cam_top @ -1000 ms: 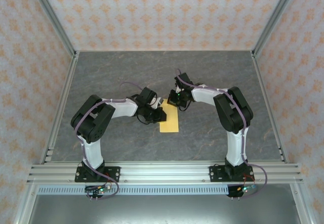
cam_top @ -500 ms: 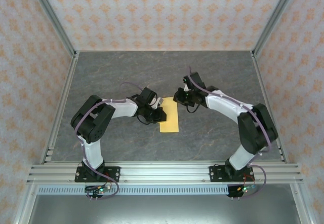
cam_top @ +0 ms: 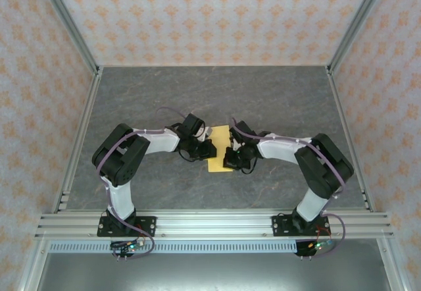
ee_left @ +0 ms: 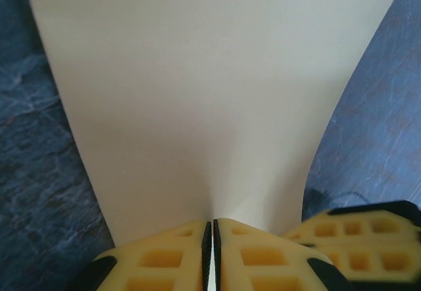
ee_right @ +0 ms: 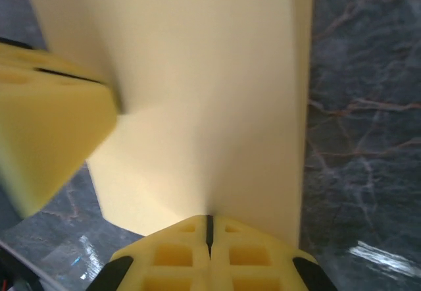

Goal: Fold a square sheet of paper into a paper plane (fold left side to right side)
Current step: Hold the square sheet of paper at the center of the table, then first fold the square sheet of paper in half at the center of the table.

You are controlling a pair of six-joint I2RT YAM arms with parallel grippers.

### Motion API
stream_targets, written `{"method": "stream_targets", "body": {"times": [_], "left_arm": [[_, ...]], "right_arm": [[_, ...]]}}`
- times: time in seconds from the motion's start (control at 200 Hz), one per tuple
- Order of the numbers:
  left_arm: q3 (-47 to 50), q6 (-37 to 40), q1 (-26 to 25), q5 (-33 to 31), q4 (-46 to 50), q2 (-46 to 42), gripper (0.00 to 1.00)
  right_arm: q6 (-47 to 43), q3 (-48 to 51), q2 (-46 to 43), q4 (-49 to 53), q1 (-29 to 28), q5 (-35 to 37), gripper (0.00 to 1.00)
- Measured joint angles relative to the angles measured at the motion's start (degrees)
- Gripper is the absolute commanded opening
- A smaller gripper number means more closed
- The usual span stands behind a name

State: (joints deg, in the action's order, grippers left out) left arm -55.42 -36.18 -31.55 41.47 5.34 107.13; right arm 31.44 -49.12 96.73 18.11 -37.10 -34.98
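Left wrist view shows our left pincer [ee_left: 212, 224] slightly open, the square sheet of paper [ee_left: 197, 93] spreading straight ahead of its tips, right pincer [ee_right: 209, 218] closed, so we reckon uneven dragging could skew or crumple the fold.

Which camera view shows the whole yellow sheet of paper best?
The top external view: the sheet of paper lies there with its outline nearly whole, a narrow rectangle. The left wrist and right wrist views show it close, cut off by the frame.

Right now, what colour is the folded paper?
Plain yellow-orange folded paper, unmarked; the top external view shows it best.
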Motion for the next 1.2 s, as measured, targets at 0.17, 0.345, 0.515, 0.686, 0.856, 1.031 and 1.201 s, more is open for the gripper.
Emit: {"method": "stream_targets", "body": {"times": [0.17,0.345,0.515,0.686,0.856,1.031,1.201], "left_arm": [[-0.9,-0.3,-0.2,-0.6,0.9,-0.1,0.14],[-4.1,-0.1,0.2,-1.7,2.4,0.2,0.14],[-7.9,0.9,1.6,-2.2,2.8,3.3,0.13],[-9.8,2.0,3.1,-1.7,3.5,6.1,0.13],[-12.8,4.1,3.2,-1.7,7.1,7.5,0.13],[-17.1,6.4,3.5,-1.6,11.7,9.7,0.13],[-21.2,7.8,4.7,-1.6,14.5,12.1,0.14]], "right_arm": [[-0.1,-1.5,0.9,2.1,0.1,0.4,0.06],[-0.2,-1.9,1.2,2.8,0.1,0.5,0.06],[-0.3,-2.3,1.4,3.2,0.1,0.6,0.06],[-0.9,-2.7,1.6,4.0,0.1,0.9,0.06],[-1.5,-3.0,1.8,4.5,0.0,1.1,0.06],[-2.2,-3.3,2.0,5.0,0.0,1.3,0.06],[-2.8,-3.4,2.2,5.3,0.0,1.3,0.06]]}}
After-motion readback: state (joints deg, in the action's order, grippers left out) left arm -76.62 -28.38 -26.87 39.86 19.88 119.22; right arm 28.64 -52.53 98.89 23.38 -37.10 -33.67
